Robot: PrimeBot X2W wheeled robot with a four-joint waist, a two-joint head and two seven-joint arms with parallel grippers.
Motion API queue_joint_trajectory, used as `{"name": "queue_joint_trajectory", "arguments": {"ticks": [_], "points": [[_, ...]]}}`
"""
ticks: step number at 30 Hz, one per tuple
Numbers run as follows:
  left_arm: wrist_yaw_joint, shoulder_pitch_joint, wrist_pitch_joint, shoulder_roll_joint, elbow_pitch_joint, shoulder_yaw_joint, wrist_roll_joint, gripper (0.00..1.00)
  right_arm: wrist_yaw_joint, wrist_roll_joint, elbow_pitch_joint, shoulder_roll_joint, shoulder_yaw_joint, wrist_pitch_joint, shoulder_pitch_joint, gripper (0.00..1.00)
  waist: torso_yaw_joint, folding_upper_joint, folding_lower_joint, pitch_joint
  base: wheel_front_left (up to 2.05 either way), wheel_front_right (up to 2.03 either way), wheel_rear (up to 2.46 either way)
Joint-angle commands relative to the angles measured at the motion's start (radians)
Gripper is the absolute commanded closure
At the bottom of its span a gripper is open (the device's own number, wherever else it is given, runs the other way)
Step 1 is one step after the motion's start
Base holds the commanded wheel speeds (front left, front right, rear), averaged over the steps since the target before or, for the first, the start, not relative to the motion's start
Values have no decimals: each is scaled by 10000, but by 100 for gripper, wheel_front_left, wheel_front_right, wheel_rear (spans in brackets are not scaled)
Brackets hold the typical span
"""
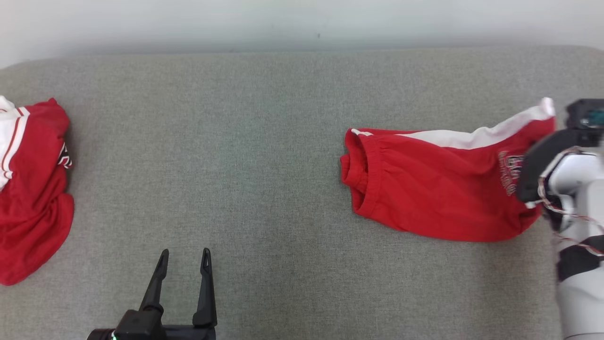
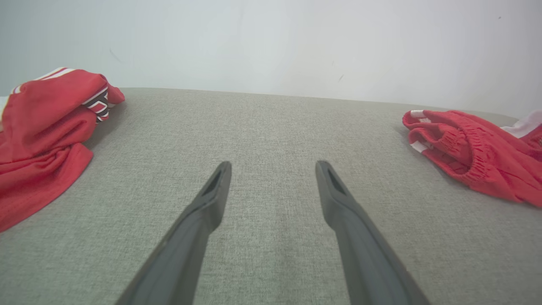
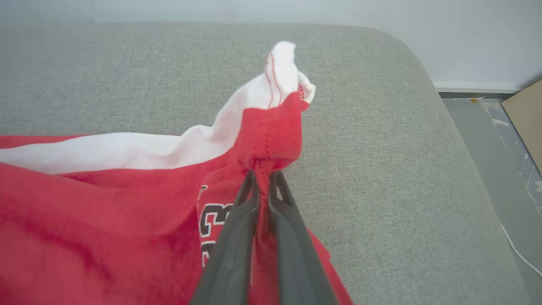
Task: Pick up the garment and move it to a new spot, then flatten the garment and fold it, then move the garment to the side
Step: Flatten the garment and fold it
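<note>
The garment [image 1: 434, 189], a pair of soft red jersey shorts with a broad white side stripe [image 1: 472, 137], lies at 3 o'clock in the head view on the grey woven cushion [image 1: 264, 141]. Its ruched elastic waistband [image 1: 363, 174] opens towards the middle of the cushion. The leg end, printed with dark-outlined lettering [image 1: 512, 172], points to the right edge. The cloth lies roughly flat in a loose trapezoid with shallow wrinkles.

The right gripper [image 3: 261, 180] has its two long dark fingers pressed together on a stitched red hem fold at that leg end. The pinch makes the stripe's corner stand up in a soft peak at 12 o'clock in the right wrist view.

At 7 o'clock in the head view the left gripper [image 1: 185, 252] sits over bare cushion, well apart from the shorts, its slim tapered fingers spread wide and holding nothing. At 9 o'clock a second red garment [image 1: 28, 189] with white trim lies in a crumpled heap.

The cushion has a coarse weave and rounded corners, with a plain pale wall [image 1: 283, 19] behind it. Beyond its edge, at 3 o'clock in the right wrist view, lie scuffed grey floor [image 3: 487, 127] and a corner of brown cardboard [image 3: 527, 118]
</note>
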Motion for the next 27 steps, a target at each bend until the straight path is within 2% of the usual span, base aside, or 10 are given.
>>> {"name": "queue_joint_trajectory", "arguments": {"ticks": [1, 7, 12, 26, 27], "points": [[-5, 94, -32, -59, 33, 16, 57, 0, -22, 233, -325, 249, 232, 85, 167, 100, -26, -1, -1, -137, 0, 0, 0], [-92, 206, -32, -145, 177, 48, -1, 0, -22, 1039, -1423, 723, 1626, 618, 540, 100, -20, -1, -1, -447, 0, 0, 0], [-137, 324, -32, -219, 200, 139, -7, 0, -22, 1423, -1795, 1175, 2438, 907, 645, 100, 68, -1, -1, -570, 0, 0, 0], [-282, 396, -32, -446, 251, 273, 132, 0, -21, 1675, -752, 2103, 3938, 620, 506, 100, 482, -1, -1, -599, 0, 0, 0], [-292, 410, -32, -458, 267, 279, 151, 0, -23, 1729, -696, 2146, 4013, 544, 537, 76, 488, -1, -1, -632, 0, 0, 0]]}}
